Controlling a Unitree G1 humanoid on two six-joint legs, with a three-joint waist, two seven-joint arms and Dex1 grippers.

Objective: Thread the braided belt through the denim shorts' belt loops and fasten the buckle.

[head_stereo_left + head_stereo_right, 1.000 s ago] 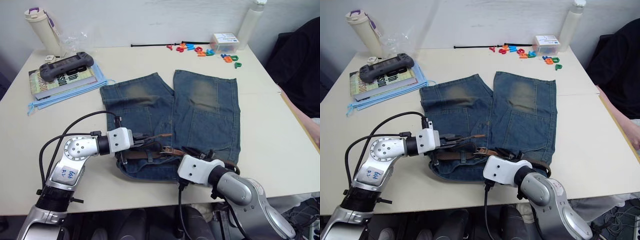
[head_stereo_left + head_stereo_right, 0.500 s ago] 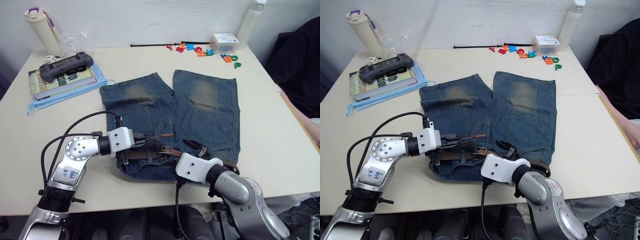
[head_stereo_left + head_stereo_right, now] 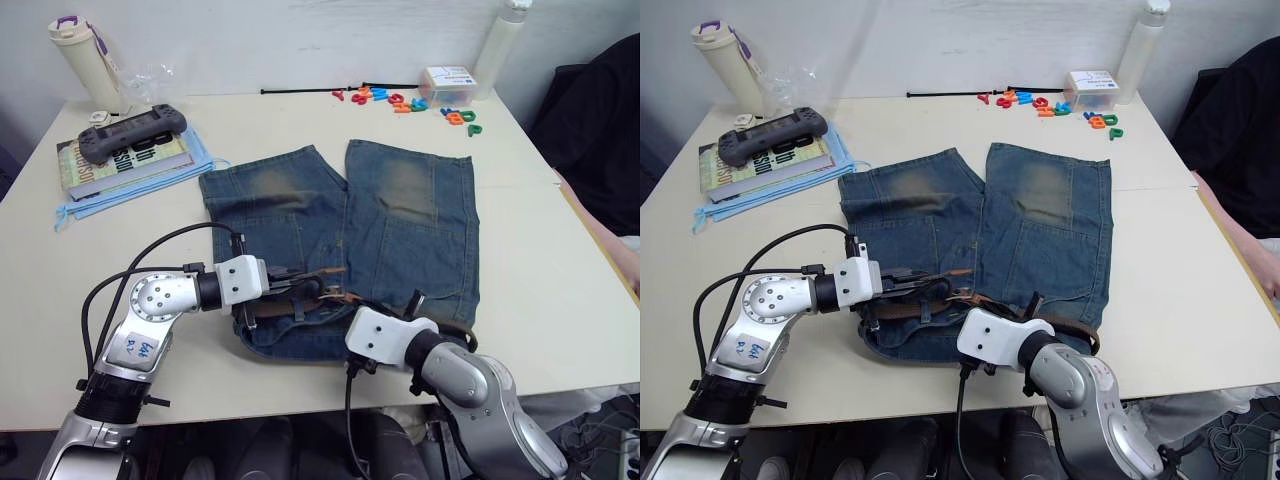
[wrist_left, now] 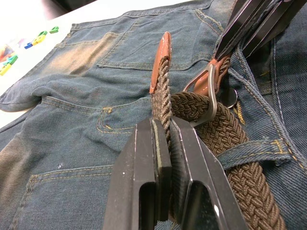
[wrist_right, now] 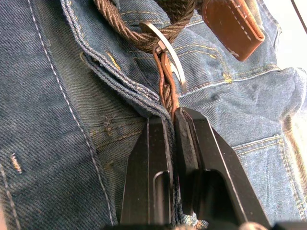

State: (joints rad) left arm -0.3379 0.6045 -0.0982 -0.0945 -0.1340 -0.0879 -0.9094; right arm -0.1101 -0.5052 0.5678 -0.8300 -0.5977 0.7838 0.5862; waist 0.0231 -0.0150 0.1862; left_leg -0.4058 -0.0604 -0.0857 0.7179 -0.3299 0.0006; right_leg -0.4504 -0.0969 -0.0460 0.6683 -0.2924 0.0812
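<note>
Left wrist view showed the left tool [image 4: 165, 139] clamped on the braided belt [image 4: 225, 139] just behind the tan end; the right tool [image 5: 173, 125] pinched the belt at the buckle. Fastening was underway; next probably pulling the end through.

pretty plain setup: a cream surface [image 3: 560, 270] pushed up against a white wall [image 3: 300, 40]. there's a seam across the surface on the right side, and the floor underneath looks dark. light is even and soft.
</note>
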